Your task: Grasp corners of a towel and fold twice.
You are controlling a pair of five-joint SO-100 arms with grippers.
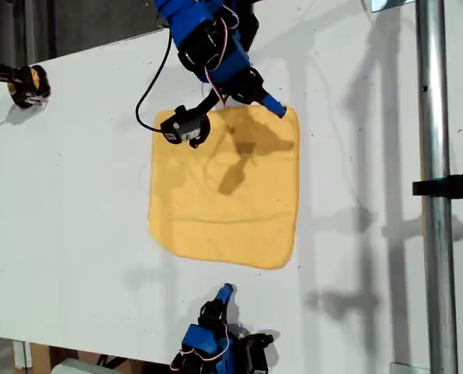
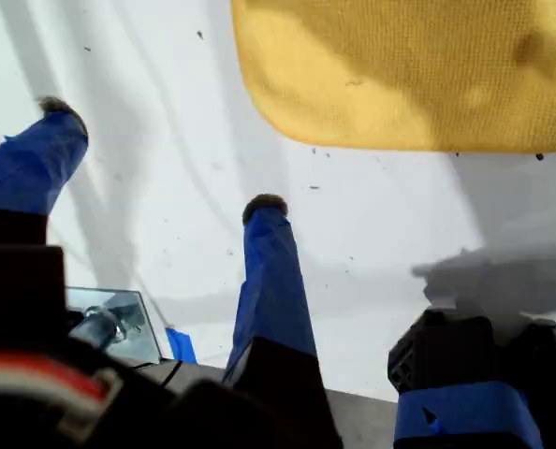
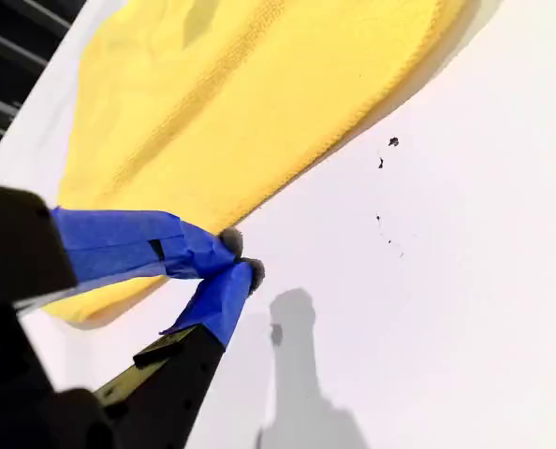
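The yellow-orange towel [image 1: 224, 187] lies spread flat on the white table, all four rounded corners showing in the exterior view. My second gripper [image 1: 277, 107] reaches in from the exterior view's top and sits at the towel's upper right corner. In its wrist view the second gripper [image 3: 241, 257] is shut, tips touching right beside the hem of the towel [image 3: 241, 103], with no cloth seen between them. My first gripper [image 1: 226, 294] stands below the towel's near edge, apart from it. It is open [image 2: 161, 157], fingers wide, with the towel [image 2: 418, 75] ahead.
A metal pole [image 1: 434, 187] with a black clamp [image 1: 454, 185] runs down the exterior view's right. A yellow-and-black object [image 1: 29, 84] sits at its upper left. A black cable [image 1: 150, 93] and a black module [image 1: 186, 126] hang over the towel's upper left corner.
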